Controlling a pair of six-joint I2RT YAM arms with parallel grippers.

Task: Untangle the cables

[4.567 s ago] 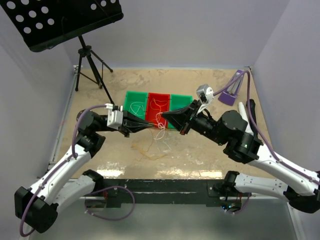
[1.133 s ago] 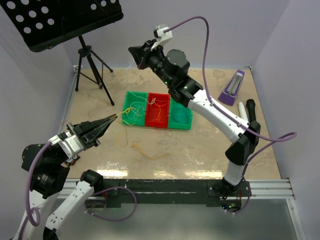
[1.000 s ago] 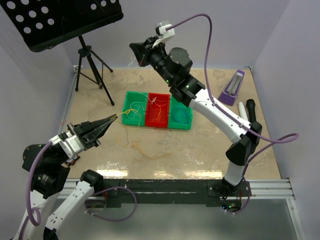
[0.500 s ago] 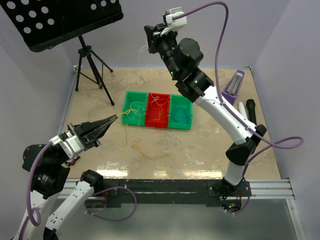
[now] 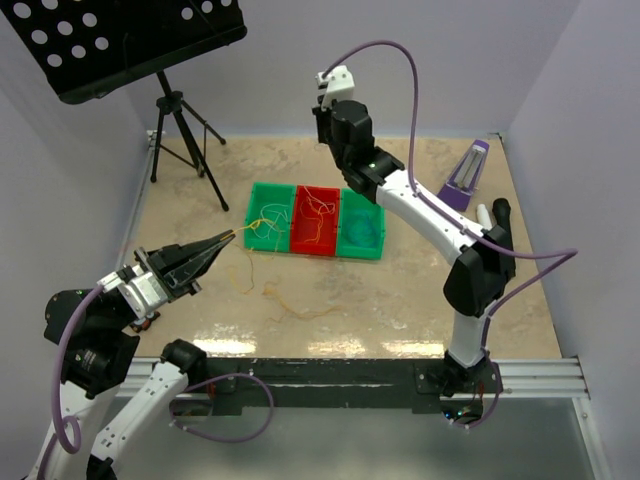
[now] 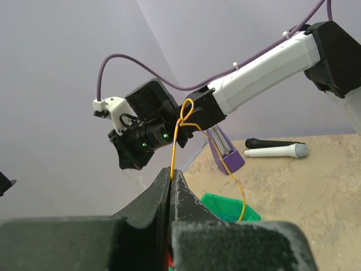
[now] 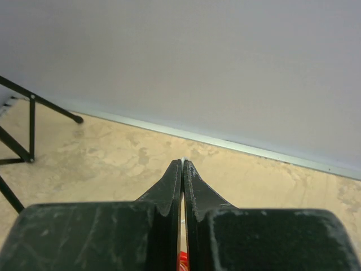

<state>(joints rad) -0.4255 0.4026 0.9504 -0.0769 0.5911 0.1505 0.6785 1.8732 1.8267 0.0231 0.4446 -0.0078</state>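
Left hand (image 6: 171, 171) pinching yellow cable (image 6: 181, 119), right hand (image 7: 182, 164) pinching white cable (image 7: 181, 226)

Yellow-orange cable (image 6: 175, 141), green-red-green bins (image 5: 362, 240), beige mottled table (image 5: 400, 290), black perforated stand (image 5: 130, 40).

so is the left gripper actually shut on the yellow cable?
Shut. In the left wrist view the left gripper has its fingers meeting, with the yellow cable rising from between the tips.

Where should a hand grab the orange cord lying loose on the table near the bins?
Pinch the orange cord at its bunched left end, coming straight down from above. It lies flat on the table, so a side approach would likely slide past; the bunch offers more thread.
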